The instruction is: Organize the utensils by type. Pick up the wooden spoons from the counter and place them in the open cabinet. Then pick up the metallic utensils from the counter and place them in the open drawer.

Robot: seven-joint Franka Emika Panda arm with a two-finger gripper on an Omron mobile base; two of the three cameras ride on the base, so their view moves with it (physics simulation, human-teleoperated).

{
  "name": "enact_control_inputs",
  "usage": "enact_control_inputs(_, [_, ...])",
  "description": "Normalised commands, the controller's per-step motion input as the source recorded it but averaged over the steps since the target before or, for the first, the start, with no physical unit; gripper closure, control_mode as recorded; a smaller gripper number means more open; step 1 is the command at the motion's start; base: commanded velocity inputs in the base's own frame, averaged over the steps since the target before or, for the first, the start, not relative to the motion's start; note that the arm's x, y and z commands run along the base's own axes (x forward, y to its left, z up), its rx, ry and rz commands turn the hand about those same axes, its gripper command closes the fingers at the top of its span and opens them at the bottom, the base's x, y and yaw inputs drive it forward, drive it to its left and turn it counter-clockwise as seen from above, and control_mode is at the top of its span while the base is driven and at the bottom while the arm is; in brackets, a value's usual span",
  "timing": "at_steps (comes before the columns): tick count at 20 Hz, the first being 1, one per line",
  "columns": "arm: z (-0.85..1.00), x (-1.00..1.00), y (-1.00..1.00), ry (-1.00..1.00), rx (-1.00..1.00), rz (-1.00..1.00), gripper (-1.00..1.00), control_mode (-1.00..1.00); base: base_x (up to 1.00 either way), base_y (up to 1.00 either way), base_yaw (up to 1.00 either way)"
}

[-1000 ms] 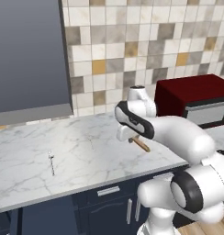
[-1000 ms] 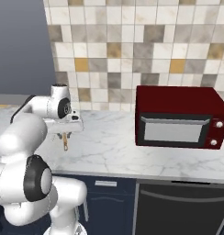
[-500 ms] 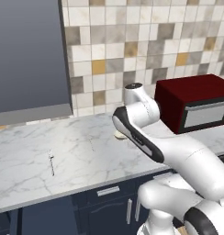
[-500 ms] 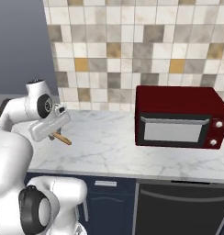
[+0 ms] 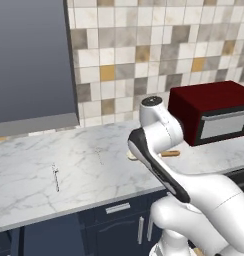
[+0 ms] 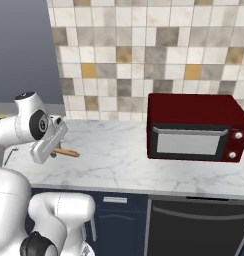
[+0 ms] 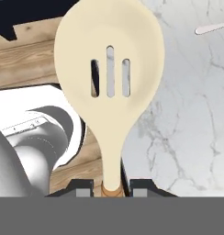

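Note:
My gripper (image 7: 111, 187) is shut on a wooden spoon (image 7: 109, 69), a slotted one with a cream bowl, held at the top of its orange-brown handle. In the right base view the gripper (image 6: 53, 149) hangs over the front of the marble counter (image 6: 119, 160), and the spoon's handle (image 6: 68, 152) sticks out level to the right. The left base view has the spoon (image 5: 170, 153) crossing behind my forearm. Two thin metallic utensils (image 5: 55, 177) (image 5: 99, 156) lie on the counter (image 5: 29, 165) to the left, and one (image 7: 212, 28) shows beyond the spoon. The wall cabinet (image 5: 31, 60) hangs at upper left. The open drawer is out of view.
A dark red microwave (image 6: 194, 127) (image 5: 214, 115) stands on the counter to the right of the arm. Navy base cabinets with silver handles (image 5: 118, 208) run under the worktop. A tiled wall (image 6: 144, 50) backs the counter.
The arm has swung and turned its hand. The spoon's handle pointed toward the front of the counter a second ago and now points to the right, still in the gripper over the counter.

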Motion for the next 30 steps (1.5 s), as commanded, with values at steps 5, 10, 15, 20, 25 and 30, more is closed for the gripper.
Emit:
enact_control_inputs(5, [0.0,0.0,0.0,0.0,0.0,0.0,1.0,1.0,-0.27,0.0,0.0])
enact_control_inputs(10, [0.0,0.0,0.0,0.0,0.0,0.0,1.0,1.0,-0.61,0.0,0.0])
enact_control_inputs(15, [0.0,0.0,0.0,0.0,0.0,0.0,1.0,1.0,-0.6,0.16,0.41])
enact_control_inputs(20, [0.0,0.0,0.0,0.0,0.0,0.0,1.0,1.0,-0.33,0.33,0.98])
enact_control_inputs(25, [0.0,0.0,0.0,0.0,0.0,0.0,1.0,1.0,-0.14,0.36,1.0])
enact_control_inputs(30, [0.0,0.0,0.0,0.0,0.0,0.0,1.0,1.0,0.05,0.38,0.98])
